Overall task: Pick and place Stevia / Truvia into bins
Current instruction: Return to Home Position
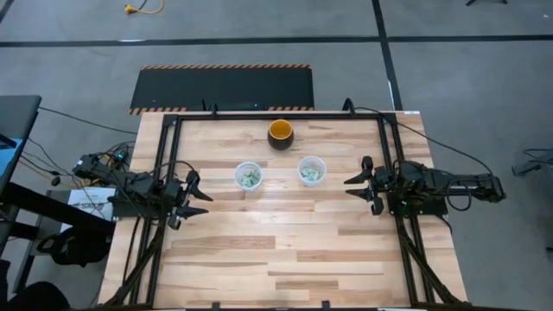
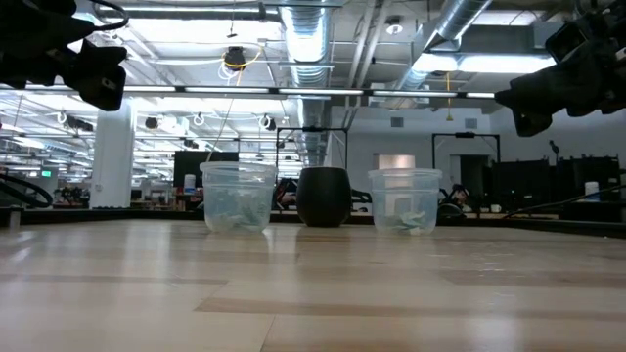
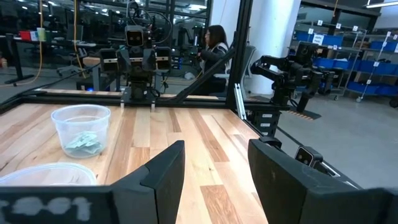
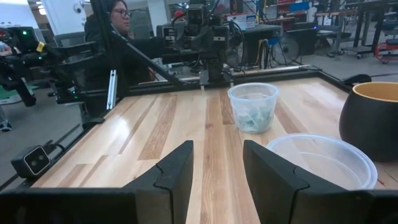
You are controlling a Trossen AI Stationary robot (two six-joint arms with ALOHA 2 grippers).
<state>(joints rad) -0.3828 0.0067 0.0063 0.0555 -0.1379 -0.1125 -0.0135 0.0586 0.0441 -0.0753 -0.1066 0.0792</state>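
Observation:
Two clear plastic cups stand upright on the wooden table: the left cup (image 1: 249, 177) (image 2: 238, 196) (image 3: 46, 175) (image 4: 252, 106) and the right cup (image 1: 312, 170) (image 2: 404, 200) (image 3: 81, 129) (image 4: 323, 158). Light green and white sachets lie inside the left cup (image 1: 250, 180) (image 4: 250, 117) and inside the right cup (image 1: 311, 174) (image 3: 83, 143). I see no sachet on the bare table. My left gripper (image 1: 194, 197) (image 3: 214, 155) hovers open near the table's left edge, pointing at the cups. My right gripper (image 1: 356, 184) (image 4: 217, 155) hovers open on the right side, facing the cups.
A dark bowl with an orange-coloured inside (image 1: 281, 132) (image 2: 323, 196) (image 4: 373, 118) stands behind the cups, toward the far edge. A black frame (image 1: 164, 155) runs along the table's sides and far edge. Bare wood (image 1: 276, 250) spreads toward the near edge. A person (image 4: 118, 37) sits beyond the table.

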